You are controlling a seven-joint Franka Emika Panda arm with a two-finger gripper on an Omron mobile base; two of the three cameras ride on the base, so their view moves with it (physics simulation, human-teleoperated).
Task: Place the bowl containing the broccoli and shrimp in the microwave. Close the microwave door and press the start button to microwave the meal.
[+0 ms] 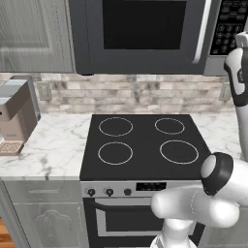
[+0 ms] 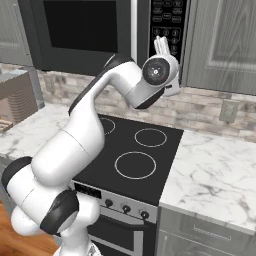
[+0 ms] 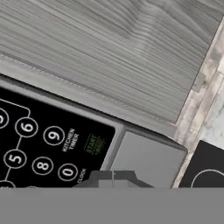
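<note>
While the white arm reaches up over the black cooktop (image 1: 143, 145), its gripper (image 2: 162, 46) sits right at the black keypad panel (image 2: 168, 20) of the microwave (image 1: 145, 36), mounted above the stove. The microwave door (image 1: 140, 34) is shut, its silver bar handle (image 1: 202, 31) beside the panel. From the hand camera, the two dark fingertips (image 3: 113, 179) are pressed together, just below the green-lettered start button (image 3: 92, 144) and next to the 0 key (image 3: 68, 171); contact cannot be judged. A coffee machine (image 1: 14, 114) stands on the marble counter (image 1: 48, 145).
</note>
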